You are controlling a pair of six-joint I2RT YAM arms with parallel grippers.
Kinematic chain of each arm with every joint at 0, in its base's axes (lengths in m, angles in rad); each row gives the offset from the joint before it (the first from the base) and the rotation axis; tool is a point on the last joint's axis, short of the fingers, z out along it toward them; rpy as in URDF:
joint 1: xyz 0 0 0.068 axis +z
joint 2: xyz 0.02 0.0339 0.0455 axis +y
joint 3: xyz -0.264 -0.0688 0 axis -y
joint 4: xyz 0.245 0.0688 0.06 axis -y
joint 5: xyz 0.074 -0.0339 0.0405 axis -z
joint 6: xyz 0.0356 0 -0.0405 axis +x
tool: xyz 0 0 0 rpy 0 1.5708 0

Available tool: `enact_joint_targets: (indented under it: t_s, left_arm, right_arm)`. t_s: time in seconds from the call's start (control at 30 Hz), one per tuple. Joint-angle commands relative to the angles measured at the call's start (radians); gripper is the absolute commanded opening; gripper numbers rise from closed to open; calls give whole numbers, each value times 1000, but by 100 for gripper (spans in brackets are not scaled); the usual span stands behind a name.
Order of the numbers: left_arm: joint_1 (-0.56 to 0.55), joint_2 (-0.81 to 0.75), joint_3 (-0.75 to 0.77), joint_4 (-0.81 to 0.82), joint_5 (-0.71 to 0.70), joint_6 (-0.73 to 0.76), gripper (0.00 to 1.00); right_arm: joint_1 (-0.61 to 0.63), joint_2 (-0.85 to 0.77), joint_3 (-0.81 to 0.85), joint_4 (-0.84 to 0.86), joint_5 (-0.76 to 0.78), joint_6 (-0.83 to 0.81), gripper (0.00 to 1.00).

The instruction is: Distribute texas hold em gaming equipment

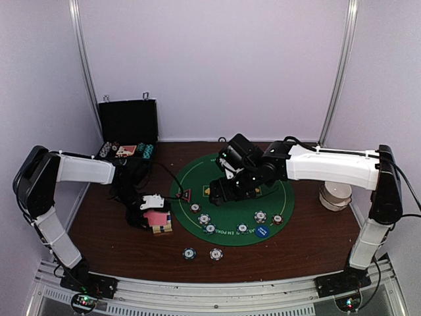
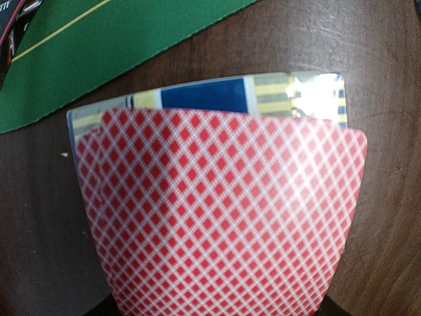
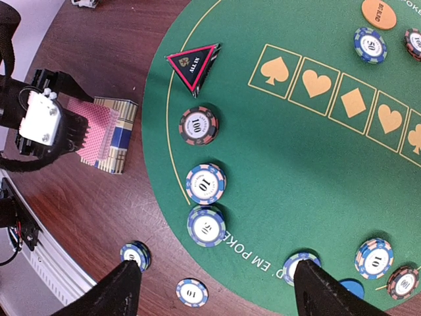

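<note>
Left wrist view: nearest the lens, a pink-backed playing card (image 2: 217,217) with a red lattice print fills most of the frame. Its long axis runs straight away from the camera and its sides curl upward. The left pincer (image 3: 77,131) is part open, and by the look of it clamped on the card's near end, though its fingers are hidden under the card. Just beyond lies the small yellow-and-blue card box (image 2: 210,95), flat on the dark wooden worktop (image 2: 355,46). The round green felt mat (image 2: 99,46) shows at upper left, a strip of bare wood between it and the box. Top external view: the left arm is the nearer one to the card. The mat lies to its right, and the black hinged case (image 1: 128,122) stands open at the far left. The right pincer (image 1: 220,191) hangs over the mat's middle, so any card going there would share room with that arm. Two striped poker chips (image 1: 189,253) sit off the mat toward the near edge. Right wrist view: the right pincer's fingers stand apart with nothing between them. Along the mat's rim facing the card box lie the red-black triangular marker (image 3: 194,64) and a curved line of striped chips (image 3: 198,125), with gaps between them. The orange disc (image 3: 379,13) lies far across the felt. Judgement: a card bound for the mat would best cross the rim through one of those gaps.
</note>
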Motion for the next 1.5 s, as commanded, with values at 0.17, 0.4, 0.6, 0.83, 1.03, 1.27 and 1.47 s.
enact_joint_targets:
  t_s: [0.17, 0.4, 0.6, 0.83, 1.03, 1.27, 1.47]
  left_arm:
    - [4, -50, 50, -34, 14, -42, 0]
    - [4, -90, 76, -55, 13, -47, 0]
    - [-1, -112, 154, -138, 25, -82, 0]
    - [-31, -165, 281, -272, 64, -156, 0]
    - [-67, -192, 338, -325, 93, -200, 0]
    - [-98, -210, 384, -356, 105, -222, 0]
    - [-114, -214, 396, -361, 102, -224, 0]
  right_arm:
    - [-20, -31, -26, 45, -55, 64, 84]
    - [-36, -57, -63, 99, -86, 100, 87]
    - [-60, -78, -127, 238, -201, 179, 92]
    - [-73, -16, -167, 548, -440, 359, 96]
    - [-73, 69, -203, 878, -584, 545, 96]
    - [-72, 143, -206, 1092, -668, 679, 91]
    - [-70, 173, -183, 1125, -690, 704, 87]
